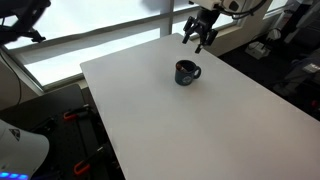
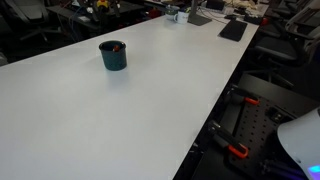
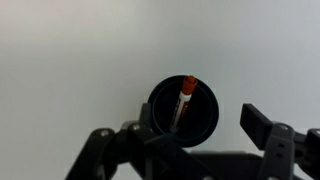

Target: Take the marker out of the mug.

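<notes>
The mug (image 1: pixel 187 72) is dark, glossy and has a loop handle. It stands upright on the white table and shows in both exterior views (image 2: pixel 113 55). In the wrist view I look down into the mug (image 3: pixel 207 120). The marker (image 3: pixel 184 100) leans inside it, a thin stick with a red cap end resting at the rim. My gripper (image 1: pixel 199 32) hangs in the air above and beyond the mug, apart from it. Its two dark fingers are spread open and empty at the bottom of the wrist view (image 3: pixel 178 130).
The white table (image 1: pixel 200 125) is broad, with edges near the mug's far side. A dark flat object (image 2: pixel 232 29) and small clutter lie at one table end. Dark equipment with red clamps (image 2: pixel 240 150) stands beside the table.
</notes>
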`<act>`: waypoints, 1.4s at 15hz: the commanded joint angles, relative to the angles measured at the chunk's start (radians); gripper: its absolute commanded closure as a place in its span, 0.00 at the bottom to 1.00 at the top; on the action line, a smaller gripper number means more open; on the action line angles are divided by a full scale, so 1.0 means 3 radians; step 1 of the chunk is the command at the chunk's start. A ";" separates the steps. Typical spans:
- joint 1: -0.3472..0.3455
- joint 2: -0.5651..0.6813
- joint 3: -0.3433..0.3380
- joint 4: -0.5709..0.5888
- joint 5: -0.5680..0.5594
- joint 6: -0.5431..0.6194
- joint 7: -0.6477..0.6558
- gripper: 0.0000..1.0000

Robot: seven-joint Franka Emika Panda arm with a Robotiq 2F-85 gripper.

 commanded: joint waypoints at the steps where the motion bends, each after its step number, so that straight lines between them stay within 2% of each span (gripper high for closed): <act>1: 0.0036 0.0273 -0.0012 0.0427 -0.0056 -0.0206 0.0126 0.16; 2: 0.0053 0.0314 -0.0033 0.0459 -0.0059 -0.0199 0.0134 0.19; 5: 0.0089 0.0439 -0.0050 0.0575 -0.0101 -0.0203 0.0129 0.14; 9: 0.0148 0.0563 -0.0056 0.0688 -0.0187 -0.0249 0.0105 0.16; 14: 0.0188 0.0673 -0.0049 0.0790 -0.0251 -0.0347 0.0073 0.36; 18: 0.0142 0.0738 -0.0039 0.0837 -0.0242 -0.0415 0.0053 0.33; 21: 0.0095 0.0781 -0.0035 0.0870 -0.0217 -0.0437 0.0055 0.35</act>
